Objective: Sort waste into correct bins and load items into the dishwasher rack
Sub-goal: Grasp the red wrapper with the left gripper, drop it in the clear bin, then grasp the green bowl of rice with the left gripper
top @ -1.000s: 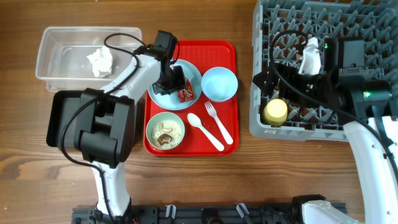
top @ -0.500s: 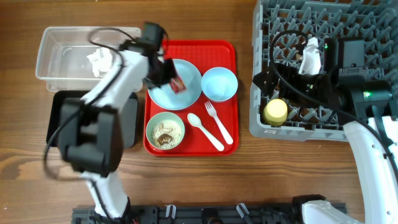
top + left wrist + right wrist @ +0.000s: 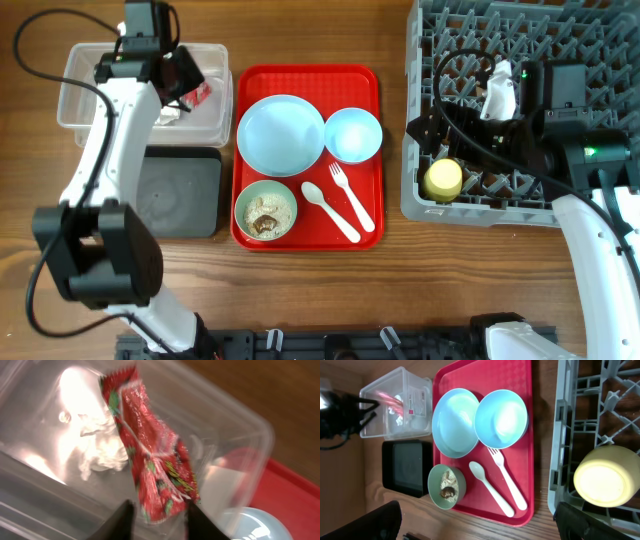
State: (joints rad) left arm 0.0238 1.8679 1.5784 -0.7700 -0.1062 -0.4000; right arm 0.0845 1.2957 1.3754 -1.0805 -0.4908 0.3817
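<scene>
My left gripper [image 3: 185,80] hangs over the clear tub [image 3: 80,80], open. The red snack wrapper [image 3: 150,455] dangles loose between its fingertips, with a gap on one side. The white tissue [image 3: 100,445] lies in the tub below. On the red tray sit the blue plate [image 3: 281,135], the small blue bowl [image 3: 353,134], the green bowl [image 3: 267,210] with beige scraps, the fork [image 3: 352,198] and the spoon [image 3: 328,210]. The yellow cup [image 3: 443,179] lies in the grey rack [image 3: 600,30]. My right gripper [image 3: 477,520] stands wide open and empty, high over the rack's left edge.
The black tray [image 3: 180,190] lies just in front of the clear tub, left of the red serving tray [image 3: 305,75]. Bare wooden table runs along the front. The rack fills the back right corner.
My left gripper carried the wrapper off the blue plate, left to the clear tub, and its jaws have parted. The right arm has not moved.
</scene>
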